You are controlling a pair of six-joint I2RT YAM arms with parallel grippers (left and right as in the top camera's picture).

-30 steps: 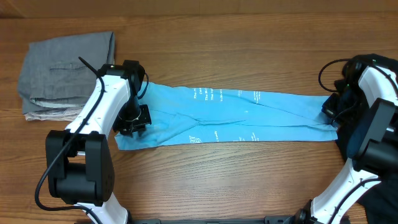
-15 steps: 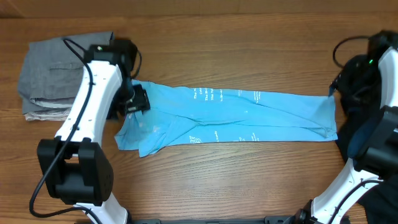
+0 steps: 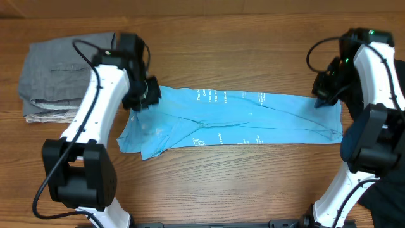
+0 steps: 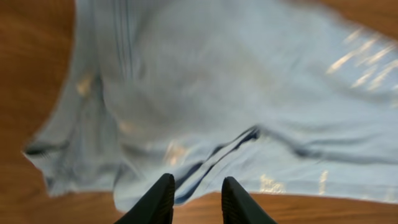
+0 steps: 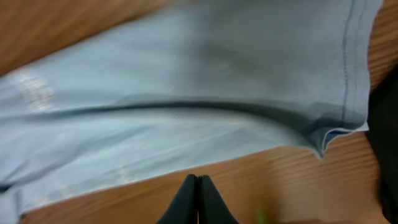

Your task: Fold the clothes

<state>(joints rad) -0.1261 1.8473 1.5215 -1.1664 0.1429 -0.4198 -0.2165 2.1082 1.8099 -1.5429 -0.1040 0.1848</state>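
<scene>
Blue T-shirt (image 3: 240, 117) lies mid-worktop (image 3: 240, 190), doubled lengthwise into a long strip, lettering up, left end rumpled. Crosswise folds not yet made.

Left hand (image 4: 198, 190) over the strip's left end, fingers slightly parted, nothing between them. Right hand (image 5: 198, 186) at the right end, clenched on nothing.

Black garment (image 3: 389, 209) bunched at near-right edge, apparently not begun. Grey trousers (image 3: 63, 69) folded, far left. Judged well under half done.

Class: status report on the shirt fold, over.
Left gripper slightly open over one end of blue T-shirt. Right gripper shut at other end. Shirt folded to long strip. Grey trousers lie apart.
</scene>
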